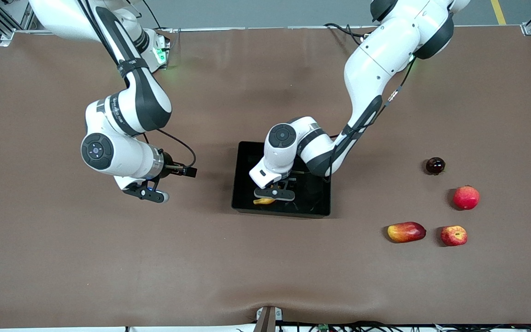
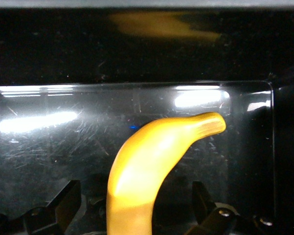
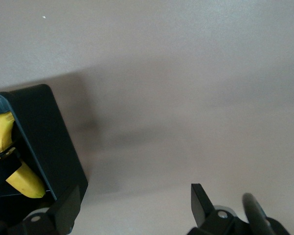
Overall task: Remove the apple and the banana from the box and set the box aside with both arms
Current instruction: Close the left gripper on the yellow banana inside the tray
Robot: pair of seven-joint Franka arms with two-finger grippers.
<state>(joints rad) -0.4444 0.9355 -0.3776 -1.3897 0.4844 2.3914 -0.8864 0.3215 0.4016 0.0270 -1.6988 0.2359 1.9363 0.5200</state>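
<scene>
Right gripper (image 1: 155, 196), open, hovers over bare surface (image 1: 109, 258) beside the box (image 1: 242, 184). Left gripper (image 1: 274, 193), open, straddles the banana (image 1: 263, 201) lying in the box. Toward the left arm's end: mango (image 1: 406, 231), apple (image 1: 453, 235), dark fruit (image 1: 435, 165), round red fruit (image 1: 466, 197), all unobstructed.
</scene>
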